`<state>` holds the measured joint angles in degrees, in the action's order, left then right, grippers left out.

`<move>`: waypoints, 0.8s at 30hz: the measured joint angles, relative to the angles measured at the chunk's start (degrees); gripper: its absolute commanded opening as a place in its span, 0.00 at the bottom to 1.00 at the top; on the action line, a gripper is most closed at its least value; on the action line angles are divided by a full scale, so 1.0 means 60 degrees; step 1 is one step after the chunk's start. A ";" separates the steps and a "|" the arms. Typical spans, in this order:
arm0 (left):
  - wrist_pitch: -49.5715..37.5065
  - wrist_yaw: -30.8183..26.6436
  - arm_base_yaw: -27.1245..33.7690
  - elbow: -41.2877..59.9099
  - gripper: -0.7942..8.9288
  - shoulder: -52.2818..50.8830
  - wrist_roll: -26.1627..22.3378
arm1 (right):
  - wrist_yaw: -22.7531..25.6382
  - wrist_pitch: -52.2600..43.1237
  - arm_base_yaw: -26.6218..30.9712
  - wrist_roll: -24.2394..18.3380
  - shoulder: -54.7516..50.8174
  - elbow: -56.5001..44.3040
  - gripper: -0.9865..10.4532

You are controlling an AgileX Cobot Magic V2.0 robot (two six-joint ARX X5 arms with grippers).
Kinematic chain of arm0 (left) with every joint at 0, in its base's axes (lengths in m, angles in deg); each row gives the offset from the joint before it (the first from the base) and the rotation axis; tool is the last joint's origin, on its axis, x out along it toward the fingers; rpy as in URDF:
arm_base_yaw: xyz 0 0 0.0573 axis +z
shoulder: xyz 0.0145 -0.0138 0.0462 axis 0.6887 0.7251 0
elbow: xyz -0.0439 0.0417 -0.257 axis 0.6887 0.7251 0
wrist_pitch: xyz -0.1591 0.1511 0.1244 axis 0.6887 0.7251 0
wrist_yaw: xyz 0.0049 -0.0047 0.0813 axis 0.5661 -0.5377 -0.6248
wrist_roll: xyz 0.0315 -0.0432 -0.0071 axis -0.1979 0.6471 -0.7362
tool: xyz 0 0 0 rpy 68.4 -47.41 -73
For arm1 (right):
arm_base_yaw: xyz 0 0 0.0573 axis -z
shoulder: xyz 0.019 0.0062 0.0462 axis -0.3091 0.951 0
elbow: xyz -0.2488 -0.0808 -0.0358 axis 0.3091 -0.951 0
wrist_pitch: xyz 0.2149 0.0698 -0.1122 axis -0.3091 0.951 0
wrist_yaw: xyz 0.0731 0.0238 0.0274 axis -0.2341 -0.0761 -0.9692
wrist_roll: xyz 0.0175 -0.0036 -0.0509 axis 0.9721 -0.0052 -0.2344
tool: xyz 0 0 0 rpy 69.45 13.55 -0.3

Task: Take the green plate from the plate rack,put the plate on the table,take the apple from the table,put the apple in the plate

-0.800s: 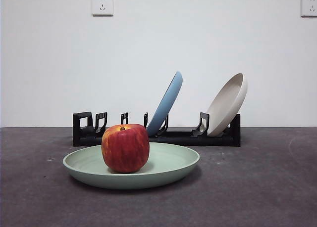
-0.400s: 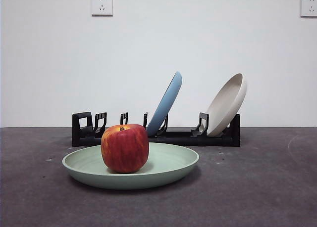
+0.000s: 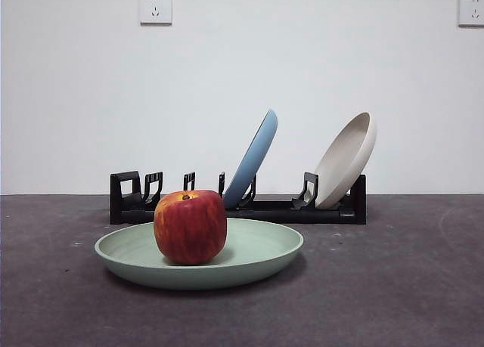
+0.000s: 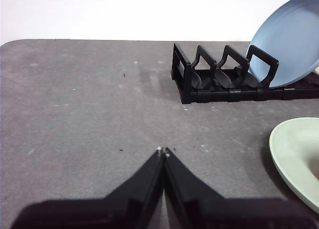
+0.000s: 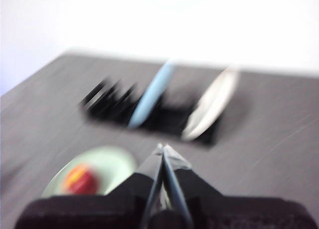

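The green plate (image 3: 257,250) lies flat on the table (image 3: 393,286) in front of the plate rack (image 3: 287,209). The apple (image 3: 190,227) stands upright in the plate, left of its middle. In the left wrist view my left gripper (image 4: 163,150) is shut and empty above bare table, with the plate's edge (image 4: 294,154) and the rack's empty end (image 4: 209,74) beyond it. In the blurred right wrist view my right gripper (image 5: 161,148) is shut and empty, high and far back from the plate (image 5: 107,166), the apple (image 5: 79,180) and the rack (image 5: 114,104). Neither gripper shows in the front view.
A light blue plate (image 3: 253,156) and a beige plate (image 3: 346,159) lean in the rack's slots. The rack's left slots hold nothing. A white wall with two sockets (image 3: 155,7) stands behind the table.
The front picture has shifted by a pixel or two; plate, apple and rack stand as before. No arm shows in any front frame.
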<state>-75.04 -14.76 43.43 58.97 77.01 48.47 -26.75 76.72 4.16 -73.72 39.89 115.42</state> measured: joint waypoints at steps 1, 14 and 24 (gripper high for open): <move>0.0000 0.0000 0.0000 0.0000 0.08 0.0000 0.0000 | 0.0000 -0.0616 0.0382 -0.0087 -0.0412 -0.0550 0.09; 0.0000 0.0000 0.0000 0.0000 0.08 0.0000 0.0000 | 0.0007 -0.6976 0.1931 -0.0401 -0.3606 -0.7657 0.09; 0.0000 0.0000 0.0000 0.0000 0.08 0.0000 0.0000 | 0.0535 -0.8123 0.1938 -0.0393 -0.4874 -1.0688 0.09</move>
<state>-75.04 -14.76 43.43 58.97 77.01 48.47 -23.54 27.98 15.79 -76.08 10.65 51.29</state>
